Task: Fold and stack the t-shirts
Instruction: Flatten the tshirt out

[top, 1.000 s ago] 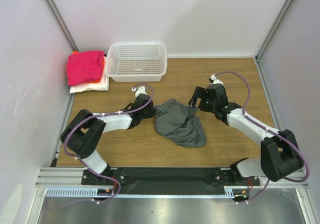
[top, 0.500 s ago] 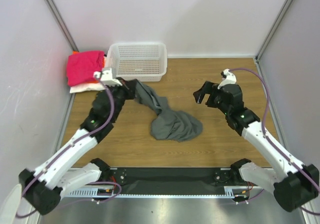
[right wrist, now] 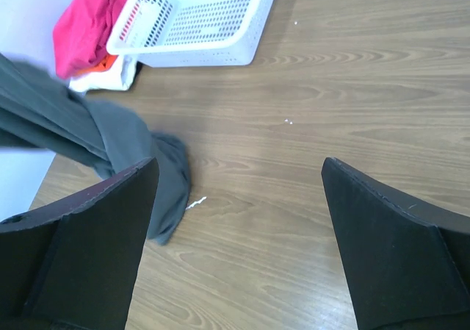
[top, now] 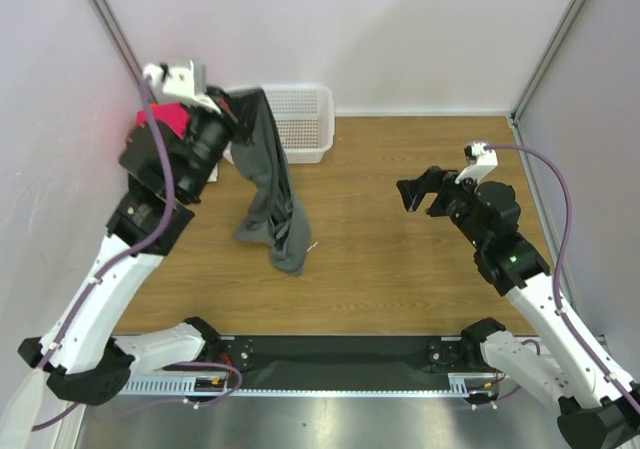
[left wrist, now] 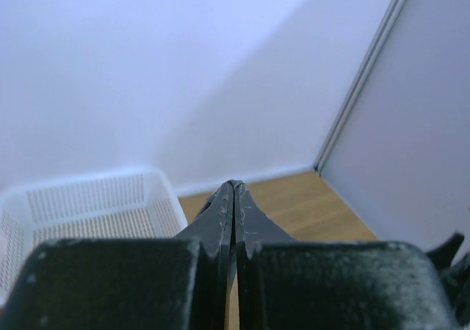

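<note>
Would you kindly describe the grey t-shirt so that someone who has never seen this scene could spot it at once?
Look to the white mesh basket at the back edge of the wooden table. Just in front of it, the dark grey t-shirt hangs in a long drape from the shut left gripper. Unlike the pink-topped stack in the corner, it is unfolded and held aloft.

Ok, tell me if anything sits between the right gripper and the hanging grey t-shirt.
Nothing visible: only open wooden table lies between the right gripper and the dark grey t-shirt hanging from the left gripper.
</note>
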Robot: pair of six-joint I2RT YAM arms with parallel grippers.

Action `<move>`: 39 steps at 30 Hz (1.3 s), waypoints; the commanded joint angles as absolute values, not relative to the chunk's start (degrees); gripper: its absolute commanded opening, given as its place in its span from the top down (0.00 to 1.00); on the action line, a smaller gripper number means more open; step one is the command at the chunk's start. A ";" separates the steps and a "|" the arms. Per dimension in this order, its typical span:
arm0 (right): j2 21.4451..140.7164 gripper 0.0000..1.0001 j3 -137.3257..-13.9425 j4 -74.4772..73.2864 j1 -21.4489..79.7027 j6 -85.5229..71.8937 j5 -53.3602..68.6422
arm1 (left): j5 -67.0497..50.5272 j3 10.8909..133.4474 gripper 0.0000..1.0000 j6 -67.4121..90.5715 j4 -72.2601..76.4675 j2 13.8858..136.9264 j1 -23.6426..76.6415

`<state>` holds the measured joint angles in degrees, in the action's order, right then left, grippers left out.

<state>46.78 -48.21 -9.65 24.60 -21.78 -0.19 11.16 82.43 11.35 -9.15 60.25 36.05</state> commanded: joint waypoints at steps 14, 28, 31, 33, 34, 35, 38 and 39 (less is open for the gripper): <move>42.71 0.00 -44.65 -7.93 25.05 -20.66 2.95 | 6.85 110.75 1.00 2.63 -25.84 72.77 36.30; 49.92 0.00 -42.72 -2.99 26.98 -22.32 4.31 | 13.01 97.56 1.00 8.70 -21.88 71.19 36.39; 48.70 0.00 -41.92 -3.86 26.98 -22.67 1.17 | 9.32 97.47 1.00 10.11 -21.36 73.64 37.96; 47.03 0.00 -42.53 -7.80 26.98 -25.29 -4.45 | 11.32 97.99 1.00 9.85 -20.57 76.19 42.59; 46.33 0.00 -43.32 -12.87 26.72 -26.44 -10.57 | 11.86 98.26 1.00 9.93 -20.31 78.03 44.02; 45.45 0.00 -44.20 -15.70 26.28 -27.33 -13.07 | 12.04 98.44 1.00 10.37 -19.95 81.44 45.43; 41.32 0.00 -47.54 -26.84 23.56 -31.02 -21.08 | 10.73 97.39 1.00 14.93 -13.48 89.26 49.21; 39.66 0.00 -47.98 -28.98 21.73 -32.33 -22.40 | 10.55 97.64 1.00 17.12 -12.14 91.47 51.22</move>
